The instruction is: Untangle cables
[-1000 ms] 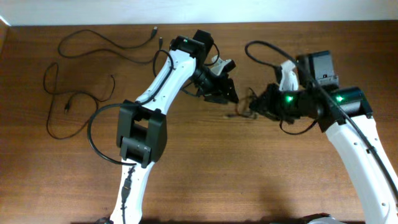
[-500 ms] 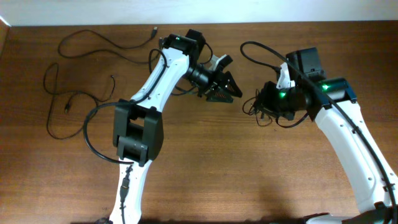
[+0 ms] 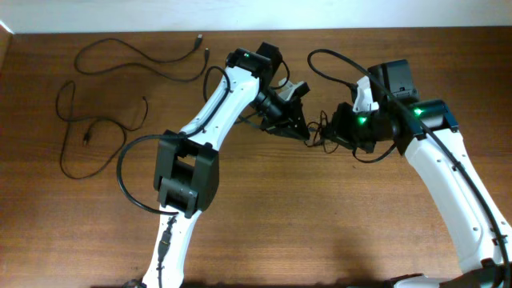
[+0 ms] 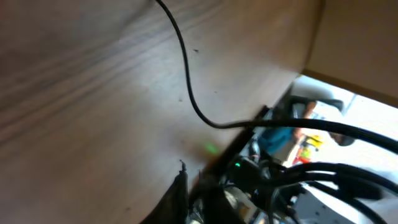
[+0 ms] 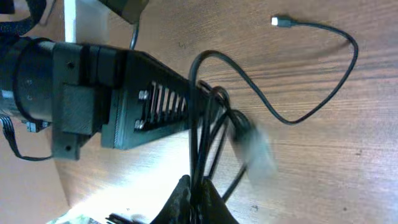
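Observation:
A small tangle of thin black cables (image 3: 318, 132) hangs between my two grippers above the brown table (image 3: 264, 216). My left gripper (image 3: 302, 133) points right with its tips drawn together on the tangle's left side. In the left wrist view its dark fingers (image 4: 180, 193) stand nearly together, and one cable (image 4: 186, 81) curves off across the wood. My right gripper (image 5: 198, 193) is shut on several strands of the tangle (image 5: 208, 124). The left gripper (image 5: 205, 93) meets the same loops from the side. One strand (image 5: 348, 43) trails away to a small plug (image 5: 278, 22).
Two loose, wavy cables lie at the far left, one at the back (image 3: 140, 56) and one nearer (image 3: 88, 128). The right arm's thick cable (image 3: 336, 60) arches behind the tangle. The table's far edge runs along the top, against a pale wall.
My left gripper has moved only a little, and its jaws have gone from wide to nearly together. The right gripper has held its grip and its place over the last half second.

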`<move>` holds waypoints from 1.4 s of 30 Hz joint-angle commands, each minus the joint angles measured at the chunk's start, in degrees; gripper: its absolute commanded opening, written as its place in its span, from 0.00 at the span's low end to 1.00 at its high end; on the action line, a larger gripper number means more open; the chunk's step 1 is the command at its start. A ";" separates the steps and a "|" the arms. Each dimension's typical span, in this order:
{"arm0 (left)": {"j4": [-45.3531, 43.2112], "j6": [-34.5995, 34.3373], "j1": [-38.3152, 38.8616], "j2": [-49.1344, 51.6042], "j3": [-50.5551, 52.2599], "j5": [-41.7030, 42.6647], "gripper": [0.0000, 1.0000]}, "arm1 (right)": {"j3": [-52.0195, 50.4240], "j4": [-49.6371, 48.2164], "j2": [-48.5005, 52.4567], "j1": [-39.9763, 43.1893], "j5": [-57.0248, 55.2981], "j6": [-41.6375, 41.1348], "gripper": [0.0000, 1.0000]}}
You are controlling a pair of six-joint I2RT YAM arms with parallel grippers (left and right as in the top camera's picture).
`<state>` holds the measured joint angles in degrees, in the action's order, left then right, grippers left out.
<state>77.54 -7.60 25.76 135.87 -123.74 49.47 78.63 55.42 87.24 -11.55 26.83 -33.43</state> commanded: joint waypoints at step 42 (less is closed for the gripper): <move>2.08 -8.63 -7.26 -6.16 -7.23 -4.55 0.00 | 0.09 8.76 8.28 5.20 -5.99 10.05 0.94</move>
<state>77.34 -5.85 17.89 131.33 -130.58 59.05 78.61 65.06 97.01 -6.26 14.11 -24.86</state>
